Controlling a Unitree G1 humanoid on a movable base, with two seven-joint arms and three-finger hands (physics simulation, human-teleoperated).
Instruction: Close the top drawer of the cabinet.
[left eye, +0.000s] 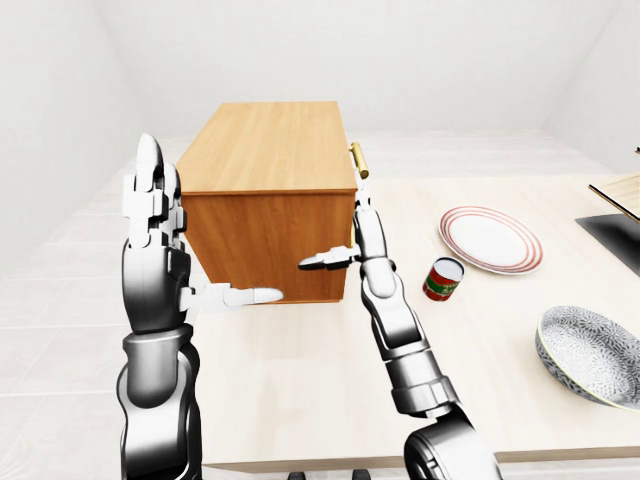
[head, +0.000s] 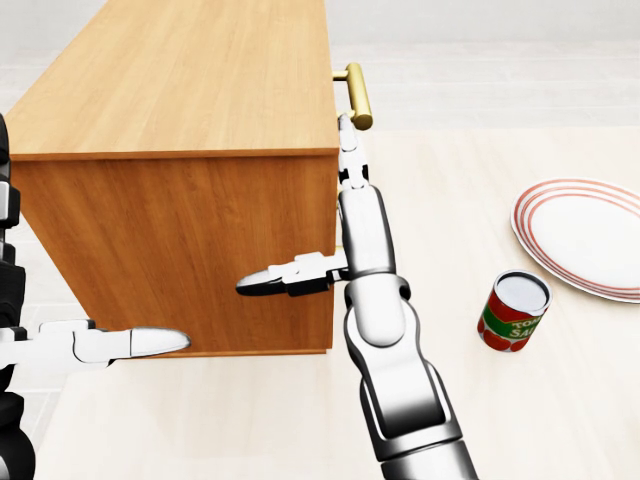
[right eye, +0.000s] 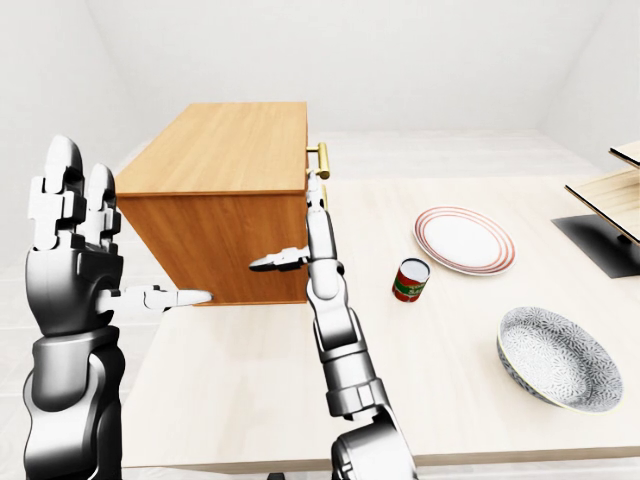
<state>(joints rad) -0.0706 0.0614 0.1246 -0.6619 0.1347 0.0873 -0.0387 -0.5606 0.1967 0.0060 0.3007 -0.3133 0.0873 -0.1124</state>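
Observation:
A wooden cabinet (left eye: 265, 160) stands on the pale table (left eye: 300, 390), seen from its side. Its gold drawer handle (head: 357, 95) sticks out at the top of its right-hand face. No gap shows between drawer front and cabinet body from here. My right hand (head: 352, 215) is open, held upright and flat along that right-hand face, with fingertips (head: 346, 128) just below the handle and the thumb pointing left across the cabinet's side. My left hand (left eye: 165, 250) is open and raised at the cabinet's left, apart from it, and holds nothing.
A tomato can (left eye: 443, 279) stands right of my right arm. A red-rimmed plate (left eye: 490, 239) lies beyond it, and a patterned bowl (left eye: 590, 355) sits at the lower right. A dark panel (left eye: 615, 235) and wooden shelves (right eye: 615, 190) are at the right edge.

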